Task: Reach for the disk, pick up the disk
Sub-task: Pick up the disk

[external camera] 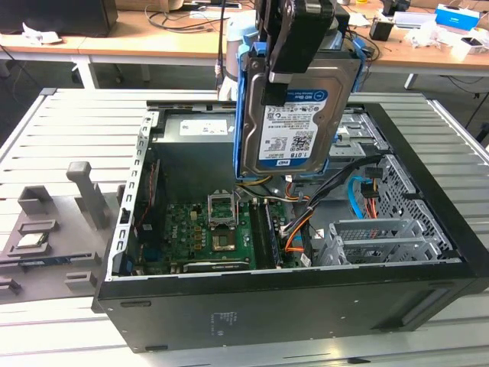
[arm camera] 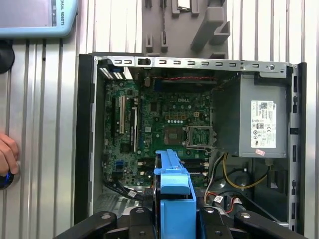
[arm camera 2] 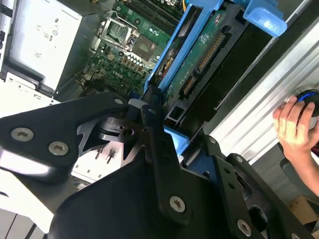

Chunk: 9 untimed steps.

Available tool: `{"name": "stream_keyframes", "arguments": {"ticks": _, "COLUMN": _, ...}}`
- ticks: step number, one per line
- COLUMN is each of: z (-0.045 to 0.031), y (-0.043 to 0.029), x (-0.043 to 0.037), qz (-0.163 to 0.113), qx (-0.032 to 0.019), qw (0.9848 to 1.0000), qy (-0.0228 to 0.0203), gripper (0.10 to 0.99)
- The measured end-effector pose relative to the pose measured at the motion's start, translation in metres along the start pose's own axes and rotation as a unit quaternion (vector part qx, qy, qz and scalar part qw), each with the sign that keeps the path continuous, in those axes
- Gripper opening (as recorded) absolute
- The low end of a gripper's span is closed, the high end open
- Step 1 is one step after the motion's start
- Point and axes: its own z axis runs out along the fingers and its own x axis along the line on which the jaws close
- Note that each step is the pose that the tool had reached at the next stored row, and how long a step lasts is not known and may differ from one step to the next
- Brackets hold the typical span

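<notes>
The disk (external camera: 298,122) is a silver hard drive with a white-and-blue label and a blue bracket around its edges. It hangs upright, clear above the open computer case (external camera: 290,287), near the case's middle in the exterior view. My gripper (external camera: 279,76) is shut on its upper edge, one black finger lying over the labelled face. The second wrist view looks along the disk (arm camera 2: 209,55), showing its dark side and blue bracket, with the gripper (arm camera 2: 162,124) clamped on it. The first wrist view has the blue bracket of the disk (arm camera: 174,194) between the gripper (arm camera: 174,221) links.
Below lie the motherboard (external camera: 206,229), power supply (arm camera: 259,119), metal drive cage (external camera: 374,237) and loose cables (external camera: 294,229). A grey fixture (external camera: 84,199) stands on the exterior view's left. A person's hand (arm camera 2: 294,124) rests beside the case. A pendant (arm camera: 35,17) lies on the slatted table.
</notes>
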Motion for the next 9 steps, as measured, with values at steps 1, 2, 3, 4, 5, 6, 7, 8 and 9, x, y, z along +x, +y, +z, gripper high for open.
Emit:
{"name": "stream_keyframes", "arguments": {"ticks": 1, "z": 0.0000, "y": 0.0000, "x": 0.0013, "qz": 0.000, "qx": 0.0000, "qw": 1.0000, "qy": 0.0000, "gripper": 0.369}}
{"name": "stream_keyframes", "arguments": {"ticks": 2, "z": 0.0000, "y": 0.0000, "x": 0.0020, "qz": 0.000, "qx": 0.0000, "qw": 1.0000, "qy": 0.0000, "gripper": 0.369}}
{"name": "stream_keyframes", "arguments": {"ticks": 3, "z": 0.0000, "y": 0.0000, "x": 0.0031, "qz": 0.000, "qx": 0.0000, "qw": 1.0000, "qy": 0.0000, "gripper": 0.369}}
{"name": "stream_keyframes", "arguments": {"ticks": 4, "z": 0.0000, "y": 0.0000, "x": 0.0040, "qz": 0.000, "qx": 0.0000, "qw": 1.0000, "qy": 0.0000, "gripper": 0.369}}
{"name": "stream_keyframes", "arguments": {"ticks": 5, "z": -0.0001, "y": -0.0001, "x": 0.0046, "qz": 0.000, "qx": 0.0000, "qw": 1.0000, "qy": 0.0000, "gripper": 0.369}}
{"name": "stream_keyframes", "arguments": {"ticks": 6, "z": -0.0001, "y": -0.0001, "x": 0.0057, "qz": 0.000, "qx": 0.0000, "qw": 1.0000, "qy": 0.0000, "gripper": 0.369}}
{"name": "stream_keyframes", "arguments": {"ticks": 7, "z": -0.0001, "y": -0.0001, "x": 0.0065, "qz": 0.000, "qx": 0.0000, "qw": 1.0000, "qy": 0.0000, "gripper": 0.369}}
{"name": "stream_keyframes", "arguments": {"ticks": 8, "z": -0.0001, "y": -0.0001, "x": 0.0074, "qz": 0.000, "qx": 0.0000, "qw": 1.0000, "qy": 0.0000, "gripper": 0.369}}
{"name": "stream_keyframes", "arguments": {"ticks": 9, "z": -0.0001, "y": -0.0001, "x": 0.0081, "qz": 0.000, "qx": 0.0000, "qw": 1.0000, "qy": 0.0000, "gripper": 0.369}}
